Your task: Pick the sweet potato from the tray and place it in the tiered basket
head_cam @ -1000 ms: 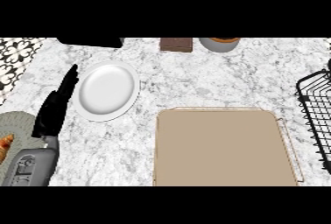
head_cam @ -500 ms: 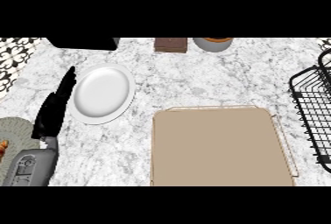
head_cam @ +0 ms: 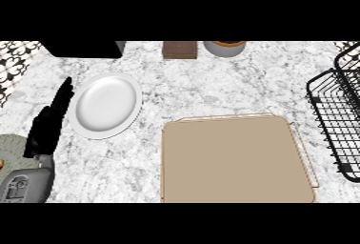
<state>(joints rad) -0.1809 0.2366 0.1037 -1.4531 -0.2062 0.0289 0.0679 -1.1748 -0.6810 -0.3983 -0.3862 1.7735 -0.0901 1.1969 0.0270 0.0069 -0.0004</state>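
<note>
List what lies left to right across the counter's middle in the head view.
Left hand → white plate → tan tray → black wire basket.

We see tan tray (head_cam: 235, 159) w/ paler rim, white plate (head_cam: 105, 106), black wire tiered basket (head_cam: 339, 114), grey-white marbled counter (head_cam: 211, 86), black left hand (head_cam: 48, 124) on grey forearm, brown block (head_cam: 181, 49).

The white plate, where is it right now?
In the head view the white plate lies on the counter's left side, between the left hand and the tan tray.
</note>
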